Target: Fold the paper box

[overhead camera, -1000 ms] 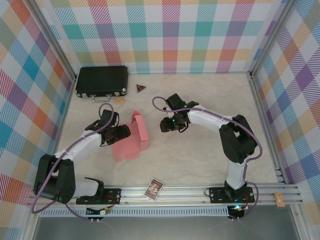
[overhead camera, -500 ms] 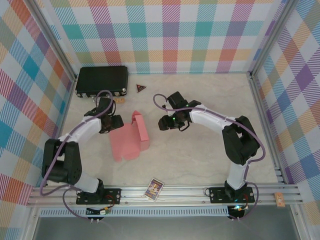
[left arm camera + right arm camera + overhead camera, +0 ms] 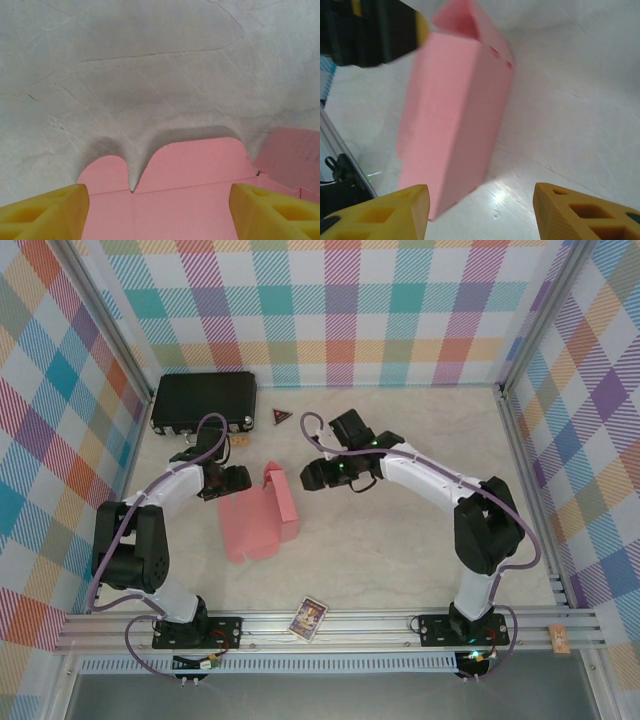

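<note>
Box (image 3: 258, 525) half-folded, lying toward nine o'clock of worktop (image 3: 400, 540) centre, one wall raised. Left jaws apart at its eleven o'clock, over scalloped flaps; right jaws apart at two. Could buckle or skid thin card if closing off-crease.

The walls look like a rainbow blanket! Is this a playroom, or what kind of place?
Probably a robot test booth: a table boxed in by checked walls and metal rails, with a left arm and right arm bolted at its edge, and a pink paper box between them.

Overhead view, wrist close-ups share paper box (image 3: 455, 115)
</note>
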### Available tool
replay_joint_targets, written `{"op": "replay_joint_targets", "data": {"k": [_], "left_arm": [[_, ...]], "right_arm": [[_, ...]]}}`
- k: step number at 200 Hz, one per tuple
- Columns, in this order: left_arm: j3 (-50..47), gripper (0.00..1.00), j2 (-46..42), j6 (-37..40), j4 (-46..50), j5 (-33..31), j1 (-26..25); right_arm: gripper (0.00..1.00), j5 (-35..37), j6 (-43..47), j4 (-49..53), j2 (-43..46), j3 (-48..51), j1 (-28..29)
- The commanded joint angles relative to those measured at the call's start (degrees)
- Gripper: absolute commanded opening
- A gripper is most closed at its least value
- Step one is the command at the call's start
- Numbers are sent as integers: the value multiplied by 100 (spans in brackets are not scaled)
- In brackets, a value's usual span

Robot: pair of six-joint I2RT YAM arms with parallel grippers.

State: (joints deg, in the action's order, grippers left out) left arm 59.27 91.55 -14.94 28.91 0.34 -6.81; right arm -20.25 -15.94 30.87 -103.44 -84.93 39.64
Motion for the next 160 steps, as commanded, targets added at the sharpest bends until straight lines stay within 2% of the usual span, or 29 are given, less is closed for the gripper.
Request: {"op": "replay_joint_targets", "data": {"k": [1,46,75,121,160], "left_arm": [[71,73,-33,54,211,-167,22],[-199,73,-383,-9,145,-401,88],[-310,73,-514,-24,141,-381,131],[-395,74,-734,-24,177,-411,153],[-415,74,-862,-23,211,-388,162]], "right_arm": [[59,-40,133,321,-347,-552,147],[66,-198,301,794,-1092,-1457,398],[69,100,290,1116,-1503,-1928,535],[69,199,141,1183,-1906,-2175,627],[65,152,44,1124,-2048,-2094,617]]}}
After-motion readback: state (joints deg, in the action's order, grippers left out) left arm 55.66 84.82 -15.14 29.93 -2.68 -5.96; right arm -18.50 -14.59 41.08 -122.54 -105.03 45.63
